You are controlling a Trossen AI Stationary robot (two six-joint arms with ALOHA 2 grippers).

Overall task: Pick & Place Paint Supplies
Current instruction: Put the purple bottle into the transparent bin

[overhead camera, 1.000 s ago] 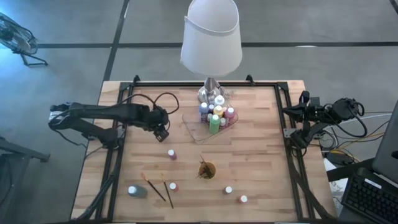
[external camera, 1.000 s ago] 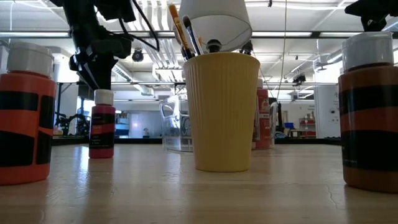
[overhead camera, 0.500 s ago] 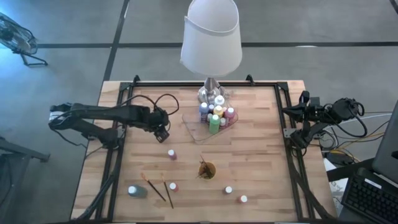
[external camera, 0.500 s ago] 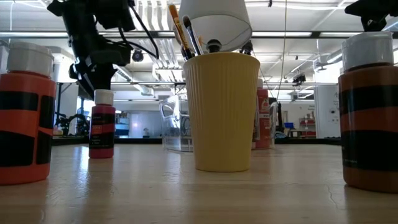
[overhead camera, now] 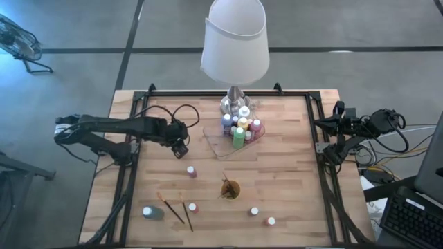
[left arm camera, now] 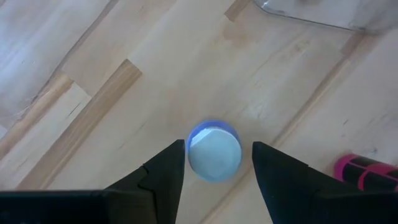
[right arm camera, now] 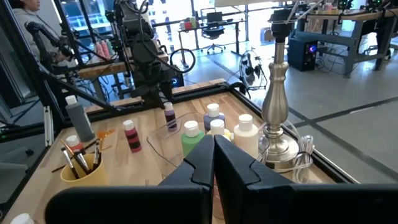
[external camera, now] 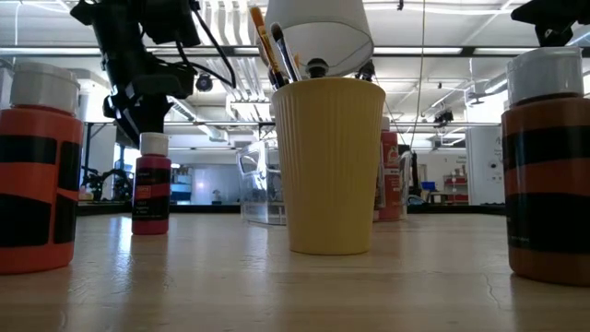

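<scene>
The left gripper [overhead camera: 181, 148] hangs over the desk [overhead camera: 291, 180], fingers half open on either side of a blue bottle's white cap [left arm camera: 214, 152], nothing gripped. It has held this spot for half a second, after shifting slightly a second ago. The pink bottle [overhead camera: 191, 171] stands just beside it. Most bottles sit in the clear tray [overhead camera: 220, 144]. The right gripper [right arm camera: 213, 163] stays closed and empty at the desk's right edge.

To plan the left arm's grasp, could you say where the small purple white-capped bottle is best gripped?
Grip the small purple white-capped bottle by its round cap, from straight above: it stands upright, and the open left gripper hangs with a finger either side.
</scene>
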